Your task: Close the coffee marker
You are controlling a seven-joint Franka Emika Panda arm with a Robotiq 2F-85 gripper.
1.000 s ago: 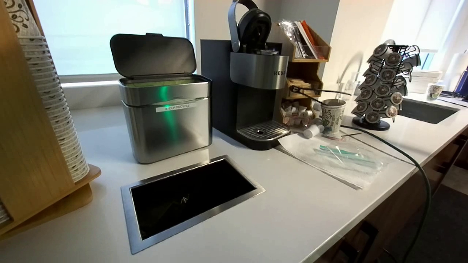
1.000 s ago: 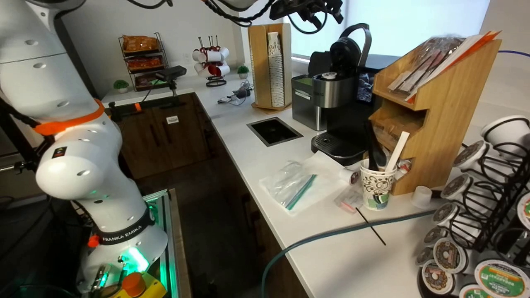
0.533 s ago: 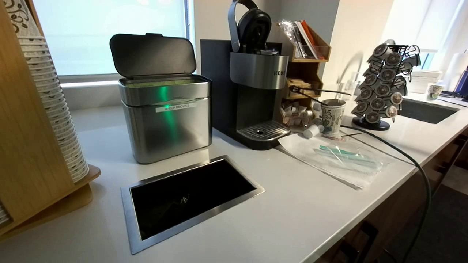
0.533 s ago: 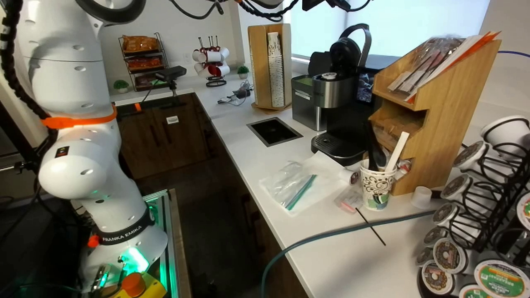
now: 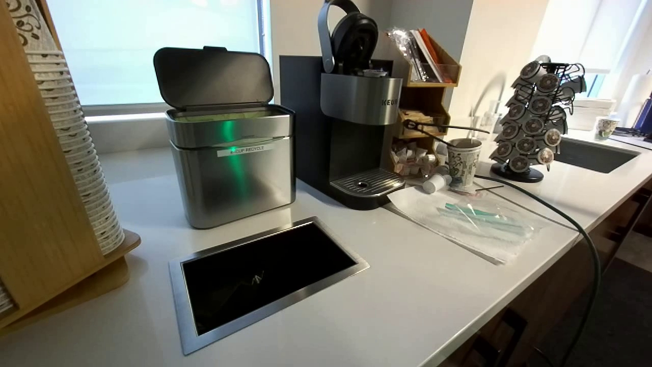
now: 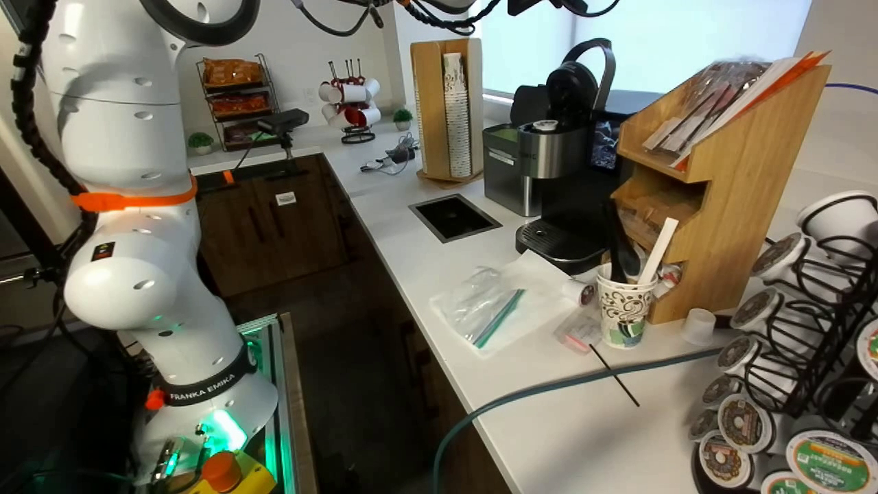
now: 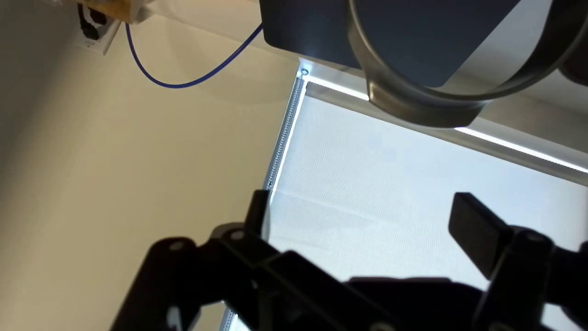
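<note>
While the coffee maker (image 5: 359, 99), its handle (image 7: 425, 108) raised, stood on the bench (image 5: 402, 275) beside the bin (image 5: 234, 178), the jaws, wide apart and holding nothing, probably needed to reach behind the handle before drawing it steadily forward and fully down.

In an exterior view the handle (image 5: 325, 40) of the Keurig coffee maker (image 5: 359, 99) is clipped by the top edge; in an exterior view the K-Cup carousel (image 6: 789, 333) is cut at lower right, the K-Cup recycling bin (image 6: 504, 182) partly hidden behind the coffee maker; in the wrist view the gripper (image 7: 360, 214) runs off the bottom.
</note>
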